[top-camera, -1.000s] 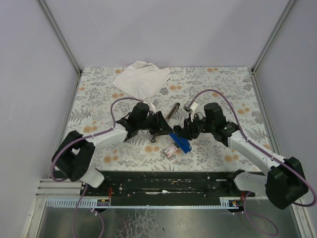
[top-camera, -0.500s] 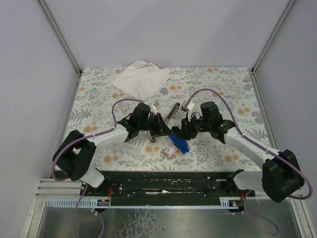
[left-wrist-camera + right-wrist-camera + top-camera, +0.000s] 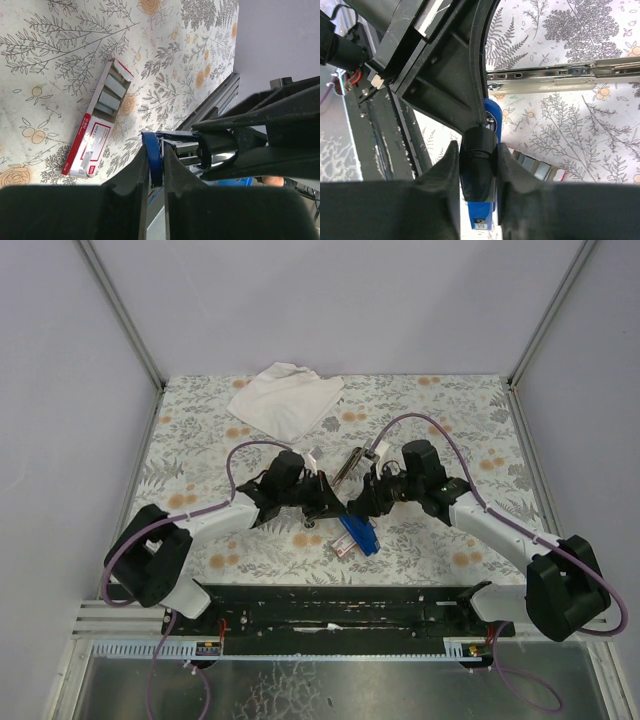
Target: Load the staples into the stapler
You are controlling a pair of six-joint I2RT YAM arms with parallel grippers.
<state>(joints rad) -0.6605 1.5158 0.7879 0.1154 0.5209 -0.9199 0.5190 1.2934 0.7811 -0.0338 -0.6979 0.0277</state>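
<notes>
The stapler [image 3: 360, 534], blue with a black top, is held just above the flowered table between both arms. My left gripper [image 3: 156, 152] is shut on the thin blue edge [image 3: 151, 142] of the stapler. My right gripper [image 3: 477, 150] is shut on the stapler's black top part [image 3: 479, 172], one finger on each side, with the blue base [image 3: 485, 215] showing below. The staples lie as silvery strips in an open red and white box [image 3: 97, 131] flat on the table just left of the stapler [image 3: 342, 545], and one end of the box [image 3: 540, 171] shows in the right wrist view.
A long silvery metal stapler [image 3: 350, 465] lies on the table behind the grippers, also seen as a bar [image 3: 560, 77] in the right wrist view. A crumpled white cloth [image 3: 285, 400] lies at the back. Black rails [image 3: 330, 610] run along the near edge.
My left gripper has closed on the stapler's blue edge. The right gripper has moved left and narrowed onto the black top. The stapler has shifted slightly left.
</notes>
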